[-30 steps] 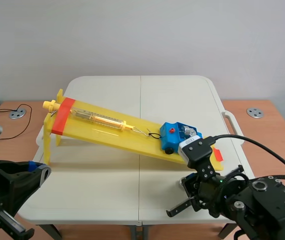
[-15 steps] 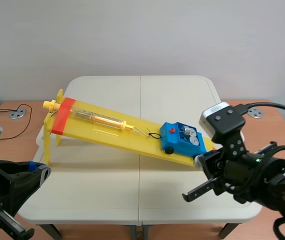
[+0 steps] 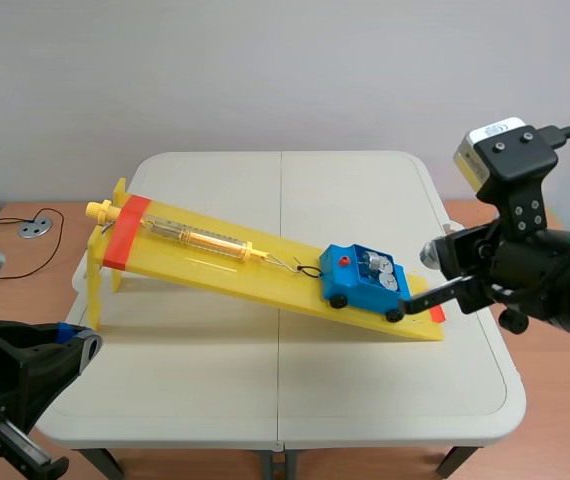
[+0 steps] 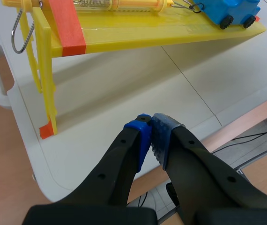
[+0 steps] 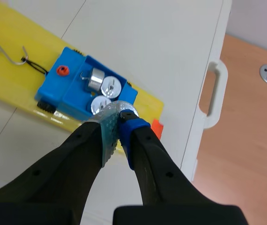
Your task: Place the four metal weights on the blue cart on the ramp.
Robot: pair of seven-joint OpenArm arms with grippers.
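Observation:
A blue cart (image 3: pixel 348 281) sits near the low end of the yellow ramp (image 3: pixel 215 265), hooked to a spring scale (image 3: pixel 200 238). In the right wrist view three metal weights (image 5: pixel 110 86) lie in the cart's (image 5: pixel 63 96) tray. A fourth weight (image 5: pixel 125 109) shows between the tips of my right gripper (image 5: pixel 120 114), which is shut on it just over the cart's rear corner. In the scene view that gripper (image 3: pixel 410 305) hangs beside the cart's low end. My left gripper (image 4: pixel 151 136) is shut on nothing, low at the table's front left.
The ramp's tall legs (image 4: pixel 43 79) stand ahead of the left gripper, with a wire hook (image 4: pixel 15 33) at the high end. The white table (image 3: pixel 295 390) has a handle (image 5: pixel 213 93) on its right edge. Brown desks flank it.
My right arm rose from the table's front right and swung up and right, bringing its gripper to the cart's low end. The left arm stayed still.

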